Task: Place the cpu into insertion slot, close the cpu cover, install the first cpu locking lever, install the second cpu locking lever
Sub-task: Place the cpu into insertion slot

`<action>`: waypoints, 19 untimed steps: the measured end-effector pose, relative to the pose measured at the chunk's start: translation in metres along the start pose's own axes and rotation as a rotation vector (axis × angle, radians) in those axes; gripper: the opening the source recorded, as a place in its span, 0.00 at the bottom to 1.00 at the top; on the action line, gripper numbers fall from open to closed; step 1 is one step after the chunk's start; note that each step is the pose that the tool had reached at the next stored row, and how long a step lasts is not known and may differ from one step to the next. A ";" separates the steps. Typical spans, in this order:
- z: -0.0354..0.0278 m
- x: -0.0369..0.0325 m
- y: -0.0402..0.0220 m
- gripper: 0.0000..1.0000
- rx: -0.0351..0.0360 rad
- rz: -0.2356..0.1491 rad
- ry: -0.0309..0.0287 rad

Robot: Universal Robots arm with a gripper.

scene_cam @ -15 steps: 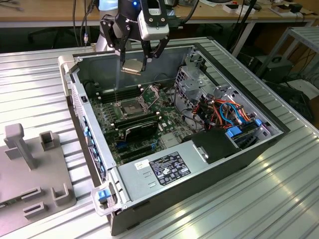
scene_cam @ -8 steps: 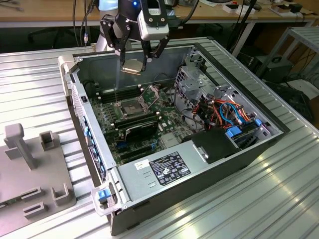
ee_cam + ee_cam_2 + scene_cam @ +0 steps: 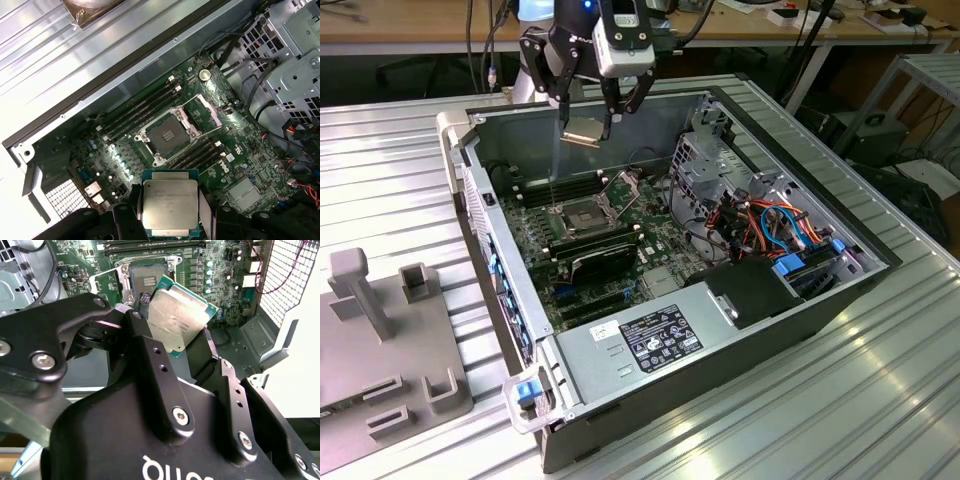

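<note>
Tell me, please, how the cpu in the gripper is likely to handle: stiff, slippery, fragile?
The cpu looks thin, flat and rigid, so it probably won't flex. Its smooth metal face suggests it could slip, as the gripper pinches only its edges. Being so thin, it is likely light and fragile if dropped.

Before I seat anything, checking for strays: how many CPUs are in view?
1. The cpu is gripped in the hand, held above the motherboard; the insertion slot sits empty.

The insertion slot (image 3: pixel 582 217) lies clear from above, its raised cpu cover (image 3: pixel 623 185) alongside and a metal cage (image 3: pixel 705 165) beyond.
</note>
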State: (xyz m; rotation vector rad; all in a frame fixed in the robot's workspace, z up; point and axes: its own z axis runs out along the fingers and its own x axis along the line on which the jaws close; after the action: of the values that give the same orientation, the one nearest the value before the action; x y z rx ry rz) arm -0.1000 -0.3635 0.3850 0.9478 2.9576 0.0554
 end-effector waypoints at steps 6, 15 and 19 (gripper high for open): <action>0.0014 0.0005 0.0007 0.55 0.0030 0.134 -0.0060; 0.0033 0.0011 0.0014 0.55 0.0065 0.285 -0.0128; 0.0049 0.0013 0.0017 0.55 0.0077 0.341 -0.0153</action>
State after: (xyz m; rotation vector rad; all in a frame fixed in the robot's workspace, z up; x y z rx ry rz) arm -0.0999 -0.3613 0.3802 1.4346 2.7485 0.0452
